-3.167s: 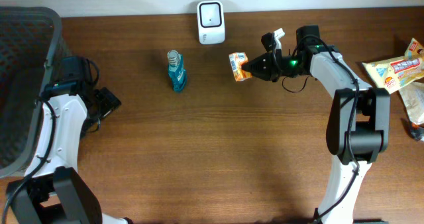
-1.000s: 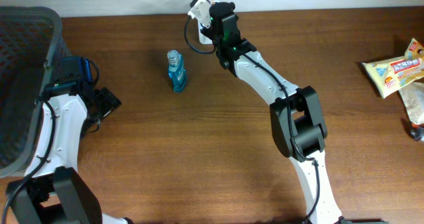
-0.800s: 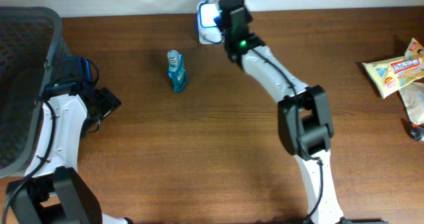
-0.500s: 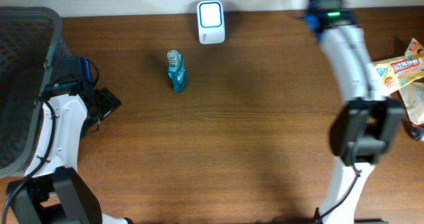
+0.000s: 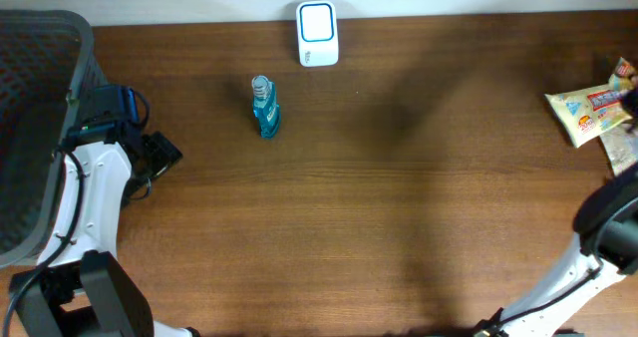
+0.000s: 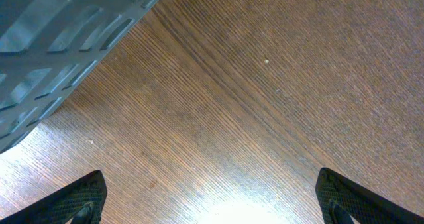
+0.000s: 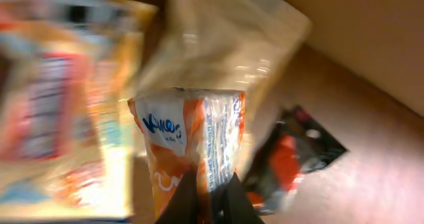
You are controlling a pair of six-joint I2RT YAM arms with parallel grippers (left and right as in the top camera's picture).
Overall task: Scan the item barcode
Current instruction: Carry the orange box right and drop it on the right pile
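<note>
Orange packet [image 7: 192, 151] is clamped at its lower end by the right gripper [image 7: 209, 199], jaws pinched together on it. Packet is held over the snack pile [image 5: 590, 108] at the 2–3 o'clock edge of the table [image 5: 399, 197], well apart from the scanner [image 5: 317, 33] at 12 o'clock. In the overhead view the packet itself can't be made out. The left gripper [image 6: 212, 201] is spread wide with nothing in it, parked at 9 o'clock beside the basket [image 5: 40, 128].

Step is judged to be carrying the packet back from scanner to pile; whether a scan is done can't be told. For a clean scan, the pinch should be kept firm at the seam end, the barcode face turned flat toward the scanner window and held steady just beside it. The blue bottle [image 5: 264, 108] at 11 o'clock should be cleared.

In the wrist view the packet's long axis runs from the fingers toward 12 o'clock, in line with the gripper. The blue-lettered face is turned to the camera. No barcode is seen; the frame is blurred.
</note>
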